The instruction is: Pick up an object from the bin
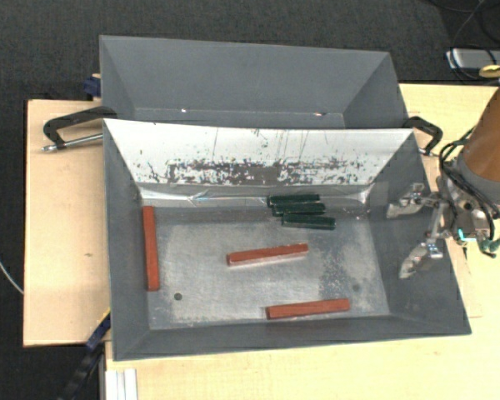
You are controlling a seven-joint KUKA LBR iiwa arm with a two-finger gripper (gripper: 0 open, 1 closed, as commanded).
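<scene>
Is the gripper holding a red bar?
No: the gripper is open and empty over the bin's right wall, while the nearest red bar lies apart on the floor.

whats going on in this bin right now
A robot arm's gripper hangs over the sloped right wall of the grey bin, fingers apart with nothing between them. Three red-brown bars lie on the floor: one at the left, one in the middle, one near the front. Some dark green bars lie against the back wall.

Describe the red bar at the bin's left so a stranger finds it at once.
Find the grey metal bin and its floor's left edge. The long red-brown bar lies along that wall, running front to back; the two other red-brown bars lie crosswise.
</scene>
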